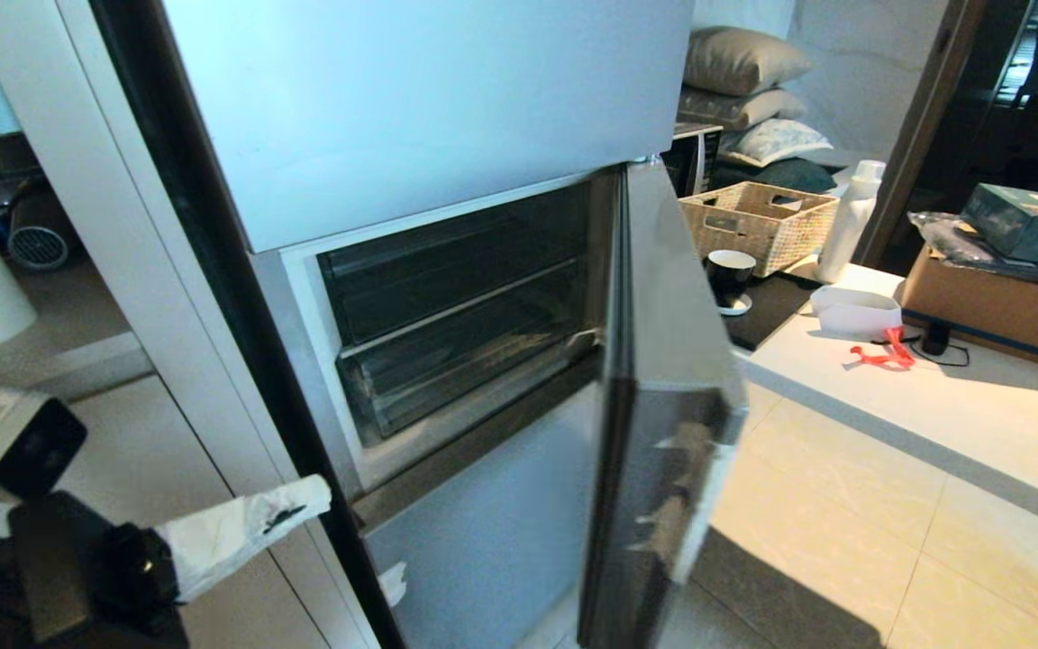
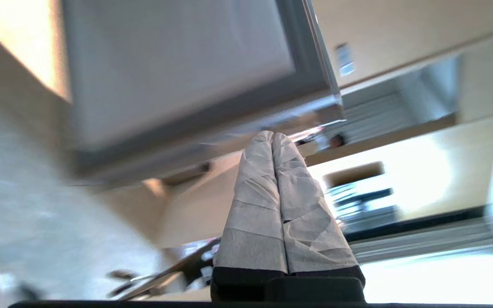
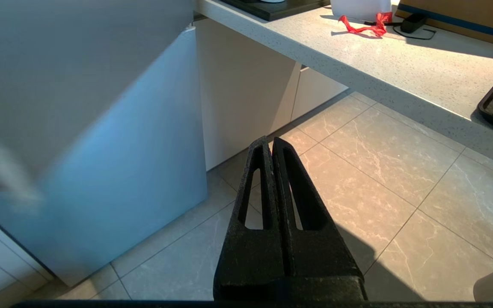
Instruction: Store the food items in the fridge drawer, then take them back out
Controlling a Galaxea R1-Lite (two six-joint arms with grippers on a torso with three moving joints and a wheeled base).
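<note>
Fridge door open; fridge drawer (image 1: 474, 374) sits pushed in, lower compartment. Likely food items visible in the black tray on the counter. My left gripper (image 1: 307, 500) hangs low beside the fridge, jaws clenched, empty; right gripper (image 3: 271, 147) parked, clenched. Drawer looks stiff, light, slippery; I'd hook its front lip.

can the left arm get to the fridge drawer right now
Probably yes. The fridge door stands open, leaving the fridge drawer exposed, and the left gripper, shut and empty, sits just below-left of the opening.
</note>
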